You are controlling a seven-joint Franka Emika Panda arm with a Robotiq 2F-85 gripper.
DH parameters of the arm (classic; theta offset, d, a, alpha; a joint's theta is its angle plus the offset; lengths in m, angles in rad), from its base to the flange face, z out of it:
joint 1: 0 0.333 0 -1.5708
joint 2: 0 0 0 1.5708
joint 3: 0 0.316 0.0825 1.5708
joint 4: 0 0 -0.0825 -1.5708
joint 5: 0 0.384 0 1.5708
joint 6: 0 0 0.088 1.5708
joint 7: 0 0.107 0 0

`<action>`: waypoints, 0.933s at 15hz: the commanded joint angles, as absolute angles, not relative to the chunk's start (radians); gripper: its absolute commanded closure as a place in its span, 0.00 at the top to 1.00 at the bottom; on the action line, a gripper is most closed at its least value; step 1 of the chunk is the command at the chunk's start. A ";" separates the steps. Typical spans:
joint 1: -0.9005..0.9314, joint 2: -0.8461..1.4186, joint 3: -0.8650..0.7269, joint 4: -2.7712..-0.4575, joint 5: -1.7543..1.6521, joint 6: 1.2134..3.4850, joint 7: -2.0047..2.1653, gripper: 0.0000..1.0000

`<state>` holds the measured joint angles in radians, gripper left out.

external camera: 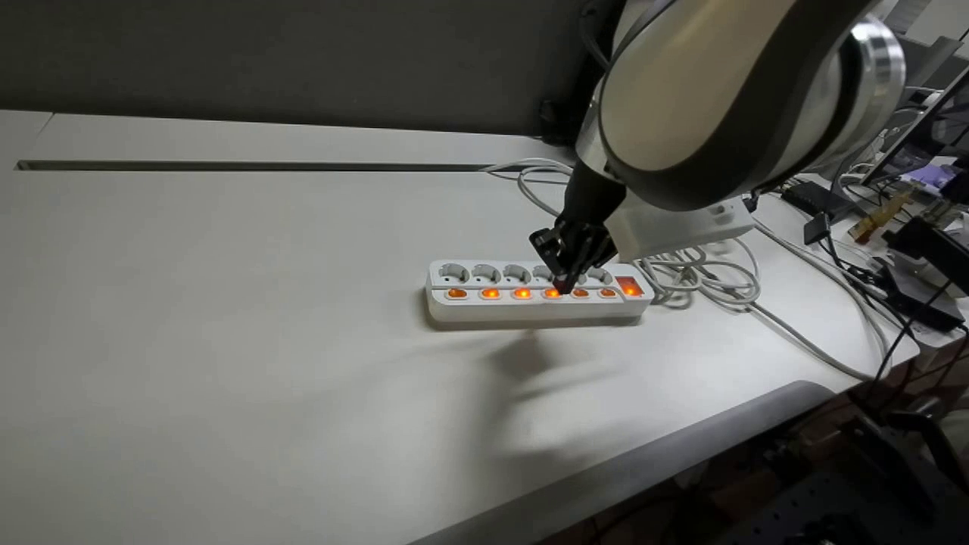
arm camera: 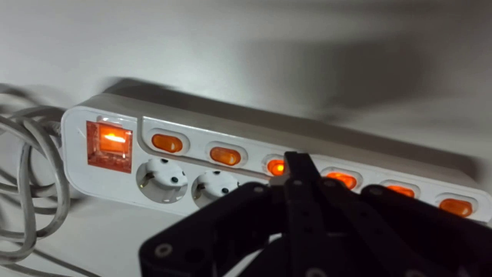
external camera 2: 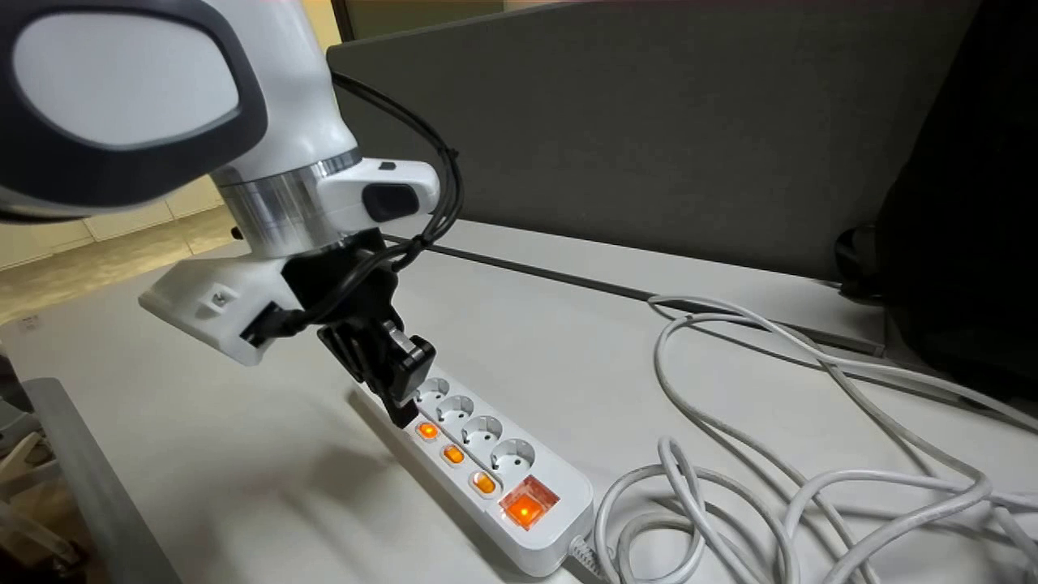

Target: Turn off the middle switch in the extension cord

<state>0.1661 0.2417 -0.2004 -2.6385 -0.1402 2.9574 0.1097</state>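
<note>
The long white plastic extension cord (external camera: 530, 309) lies just below the black gripper (arm camera: 301, 169), its jaws pressed together; the small orange oval middle switch (arm camera: 276, 167), probably that beside their tips, glows: reaching seems done, turning off left

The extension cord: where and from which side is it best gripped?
Probably pinch the extension cord by its long side walls from above, near the end far from the large switch: it is narrow, lies flat, sockets and small switches up, and cables crowd the other end.
</note>
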 commanded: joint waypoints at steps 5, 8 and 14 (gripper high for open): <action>0.112 0.234 -0.155 -2.634 -0.123 2.961 0.098 0.00; 0.052 0.245 -0.080 -2.616 -0.053 2.949 0.047 0.00; -0.016 0.265 -0.016 -2.585 0.025 2.946 -0.010 0.00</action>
